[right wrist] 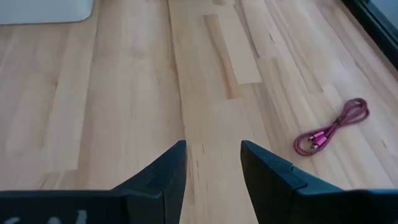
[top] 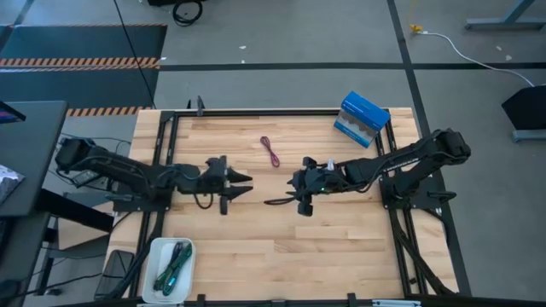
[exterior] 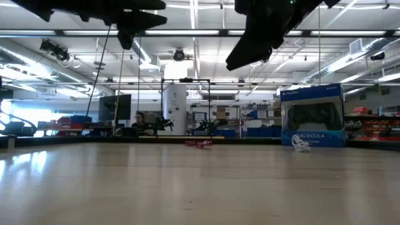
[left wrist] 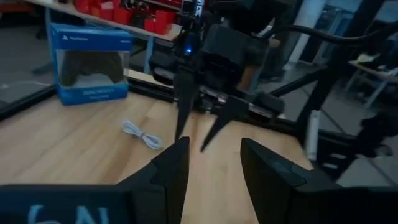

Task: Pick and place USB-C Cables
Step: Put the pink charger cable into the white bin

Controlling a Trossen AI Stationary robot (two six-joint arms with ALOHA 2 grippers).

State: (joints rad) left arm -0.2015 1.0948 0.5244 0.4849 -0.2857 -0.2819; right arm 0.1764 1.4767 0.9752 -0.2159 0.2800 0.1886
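Note:
A maroon cable (top: pixel 271 152) lies coiled flat on the wooden table between the two grippers, toward the far edge; it also shows in the right wrist view (right wrist: pixel 333 130) and the low view (exterior: pixel 199 144). A white cable (left wrist: pixel 142 134) lies on the table near the blue-and-white box (top: pixel 363 119). Teal and green cables (top: pixel 173 266) lie in the white tray (top: pixel 158 247) at the near left. I cannot make out any purple cables. My left gripper (top: pixel 241 182) and right gripper (top: pixel 300 194) hover mid-table, facing each other, both open and empty.
The blue-and-white box (left wrist: pixel 90 65) stands at the far right corner, with the white cable (exterior: pixel 301 147) in front of it. The tray's corner (right wrist: pixel 43 9) shows in the right wrist view. Black frame rails run along the table's edges. Bare wood lies under both grippers.

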